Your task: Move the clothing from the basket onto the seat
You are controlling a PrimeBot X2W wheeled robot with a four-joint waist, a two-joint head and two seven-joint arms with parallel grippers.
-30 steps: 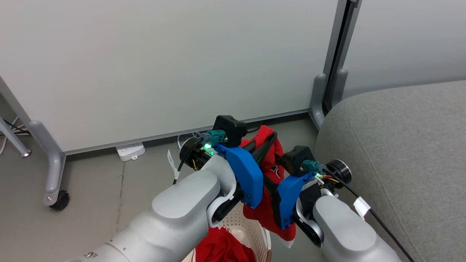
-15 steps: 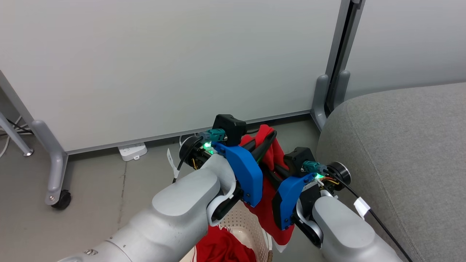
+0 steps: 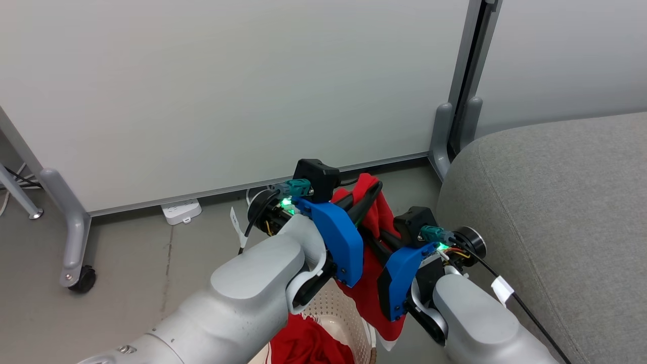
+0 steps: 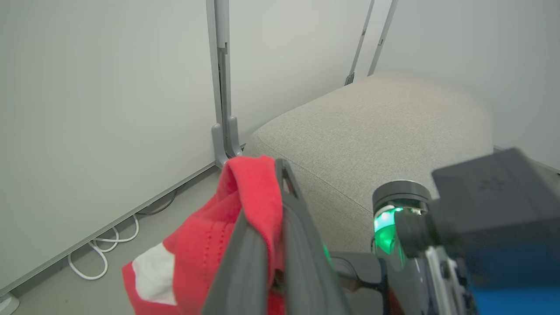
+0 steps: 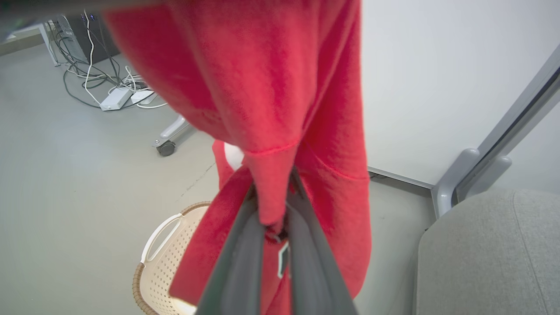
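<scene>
Clothing (image 3: pixel 375 225) is pinched at two spots: left gripper (image 4: pixel 269 210) and right gripper (image 5: pixel 273 205) are both clamped tight on one red piece, so it's hung clear above the basket (image 3: pixel 343 306), just beside the seat (image 3: pixel 556 212), prob. for spreading; 2nd piece (image 3: pixel 308 346) is left in the basket.

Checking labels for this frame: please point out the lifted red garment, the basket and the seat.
lifted red garment (image 5: pixel 280 87): right wrist view, broad hanging fabric.
basket (image 5: pixel 166 271): right wrist view, perforated side wall.
seat (image 4: pixel 372 131): left wrist view, top surface.
</scene>
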